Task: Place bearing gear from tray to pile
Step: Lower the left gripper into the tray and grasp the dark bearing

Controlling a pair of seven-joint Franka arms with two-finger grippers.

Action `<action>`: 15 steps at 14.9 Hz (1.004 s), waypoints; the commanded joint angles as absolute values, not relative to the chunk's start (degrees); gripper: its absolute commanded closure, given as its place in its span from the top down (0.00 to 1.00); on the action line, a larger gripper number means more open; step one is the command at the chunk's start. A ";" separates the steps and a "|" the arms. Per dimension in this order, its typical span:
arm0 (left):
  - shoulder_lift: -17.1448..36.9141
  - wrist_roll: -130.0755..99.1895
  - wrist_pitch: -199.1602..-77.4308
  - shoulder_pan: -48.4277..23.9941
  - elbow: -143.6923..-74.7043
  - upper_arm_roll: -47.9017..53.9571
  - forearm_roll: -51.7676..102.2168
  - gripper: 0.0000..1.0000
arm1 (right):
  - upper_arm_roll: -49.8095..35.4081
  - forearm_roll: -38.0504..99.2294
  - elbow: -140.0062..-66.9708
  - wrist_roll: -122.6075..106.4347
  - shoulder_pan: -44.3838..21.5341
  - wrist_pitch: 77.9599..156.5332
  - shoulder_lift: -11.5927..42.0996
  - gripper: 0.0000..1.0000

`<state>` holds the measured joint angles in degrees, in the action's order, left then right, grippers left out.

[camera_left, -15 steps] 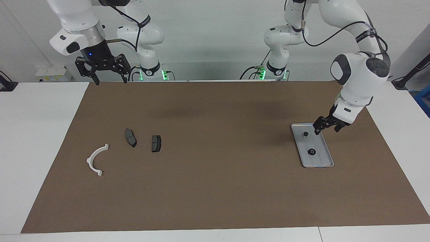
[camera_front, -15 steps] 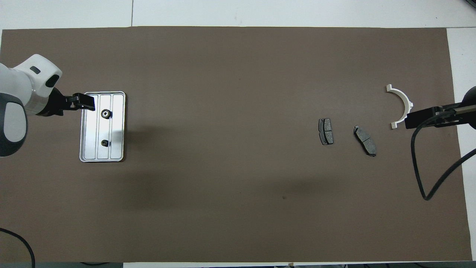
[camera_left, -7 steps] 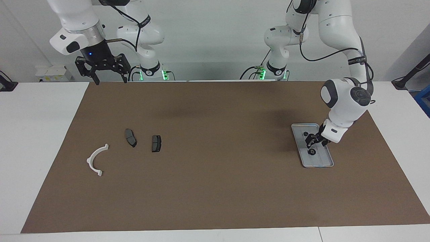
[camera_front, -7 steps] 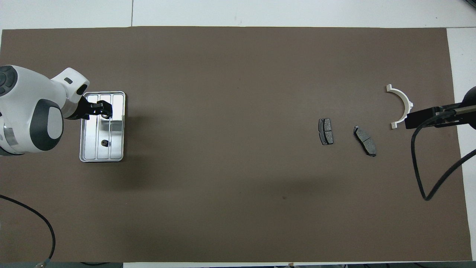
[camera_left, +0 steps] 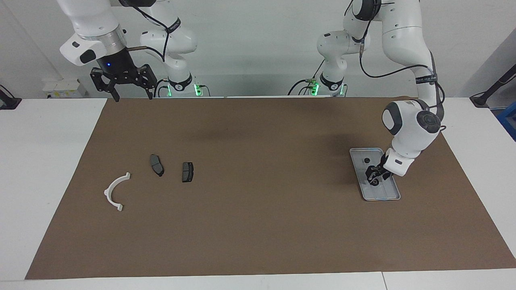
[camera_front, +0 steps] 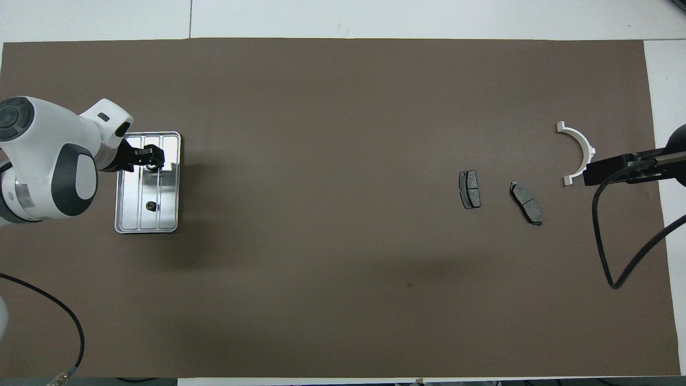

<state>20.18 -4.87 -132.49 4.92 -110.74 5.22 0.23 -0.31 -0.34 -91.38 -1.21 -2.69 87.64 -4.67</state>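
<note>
Since a second ago: my left tool is coming down from the tray's rim onto the bearing gear lying farther from the robots; everything else is staying where it was.
Left tool: it is sitting low in the tray, its tips around or touching the gear; I cannot tell how far apart they are or whether they are gripping yet.
Bearing gear: the target is resting on the tray's ribbed base, partly under my tool; a second bearing gear is lying nearer the robots in the same tray.
Why here: I am reaching in steeply, probably to get past the raised rim and leave the second gear alone.
Pile: the white bracket and two dark plates are lying well apart from the tray, toward the right arm's end of the surface.
Right tool: it is waiting, spread wide and holding nothing, over the surface's end near the white bracket.
In the way: nothing is lying between tray and pile.
</note>
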 commanded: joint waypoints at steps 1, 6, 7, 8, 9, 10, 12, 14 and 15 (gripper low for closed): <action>21.09 -5.80 -134.21 4.66 -110.92 5.10 0.09 0.68 | -0.70 1.14 -92.02 -1.05 -2.11 87.80 -5.45 1.00; 21.36 -5.80 -134.48 4.66 -110.92 5.10 0.09 0.47 | -0.70 1.14 -92.02 -0.97 -2.11 87.80 -5.45 1.00; 21.36 -5.80 -134.21 4.66 -111.09 5.10 0.09 0.36 | -0.70 1.14 -92.02 -0.97 -2.11 87.80 -5.45 1.00; 21.36 -5.80 -133.95 4.66 -111.09 5.10 0.09 0.25 | -0.62 1.14 -92.02 -0.97 -2.11 87.80 -5.45 1.00; 21.27 -5.80 -133.16 4.57 -111.01 5.01 0.09 0.16 | -0.70 1.14 -92.02 -1.05 -2.11 87.80 -5.45 1.00; 21.36 -6.06 -130.98 4.40 -109.79 5.10 0.09 0.05 | -0.70 1.14 -92.02 -1.05 -2.11 87.80 -5.45 1.00; 22.66 -12.00 -123.09 0.55 -102.70 5.01 0.09 0.00 | -0.70 1.14 -92.02 -1.05 -2.11 87.80 -5.45 1.00; 23.99 -23.23 -115.09 -5.59 -94.70 5.01 0.09 0.00 | -0.70 1.14 -92.02 -1.05 -2.11 87.80 -5.45 1.00; 24.86 -29.64 -112.18 -9.54 -92.14 5.01 0.09 0.00 | -0.70 1.14 -92.02 -1.05 -2.11 87.80 -5.45 1.00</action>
